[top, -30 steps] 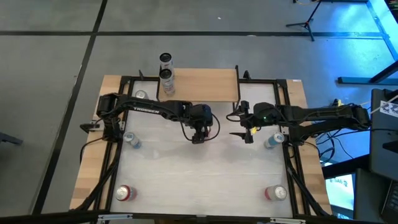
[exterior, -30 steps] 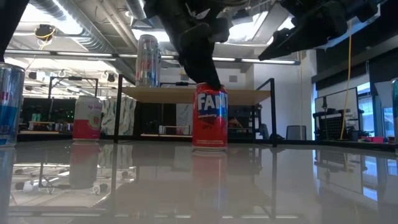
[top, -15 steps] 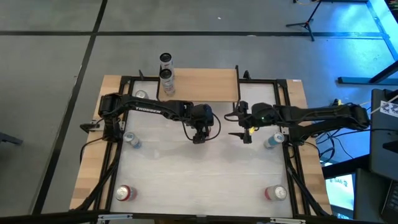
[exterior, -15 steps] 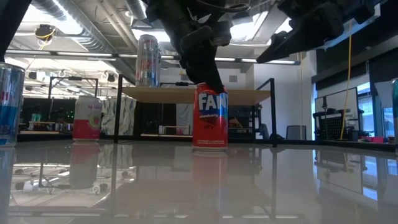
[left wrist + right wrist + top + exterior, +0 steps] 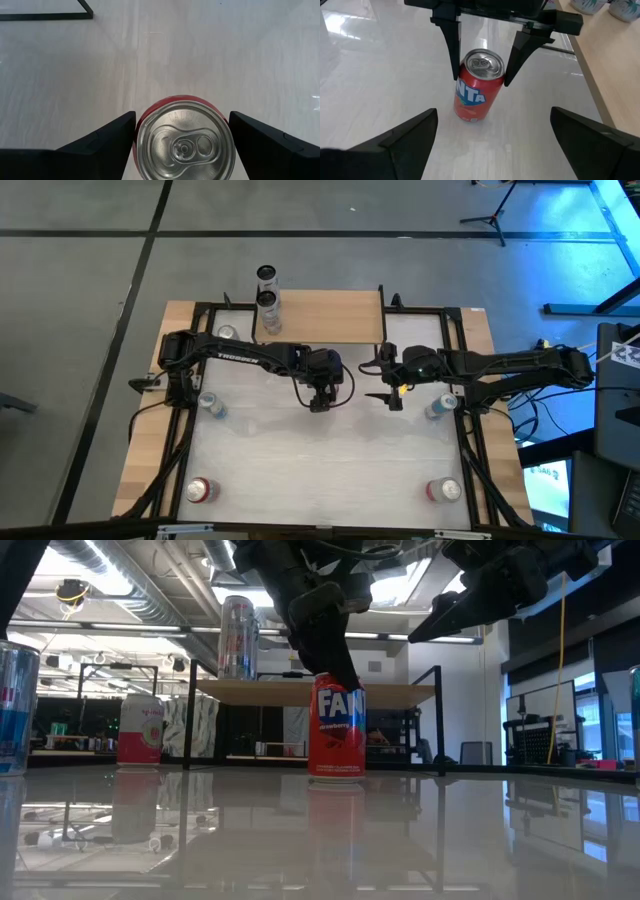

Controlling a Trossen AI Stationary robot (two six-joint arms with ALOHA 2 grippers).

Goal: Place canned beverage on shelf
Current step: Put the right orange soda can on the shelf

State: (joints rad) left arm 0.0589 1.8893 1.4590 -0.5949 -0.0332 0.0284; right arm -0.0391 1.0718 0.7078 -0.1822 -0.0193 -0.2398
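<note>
A red Fanta can [image 5: 337, 726] stands upright near the middle of the table. It also shows in the right wrist view [image 5: 476, 87] and in the left wrist view [image 5: 186, 142]. My left gripper [image 5: 320, 398] reaches down over it and is still part open around it near its top. My right gripper [image 5: 392, 395] hovers open and empty a short way to the can's right, above the table and facing it. The shelf [image 5: 330, 315], a light wooden board on thin black legs, stands at the table's far edge. A tall silver can [image 5: 238, 636] stands on the shelf's left end. My left gripper has the Fanta can between its two open fingers, on opposite sides of the wall just under the top rim [image 5: 461, 74]. The fingers [image 5: 451, 47] come from above, pointing down. The can stays upright. Its base is on the table.
Other cans stand around the table: a blue-silver one at the left [image 5: 212, 407], one at the right [image 5: 440, 407], and red ones at the near left [image 5: 200, 490] and near right [image 5: 443, 490]. Black frame rails run along both sides.
My right gripper has drifted a little toward the table's left, closer to the Fanta can, and has stayed open. My left gripper has kept its place at the can's top.
</note>
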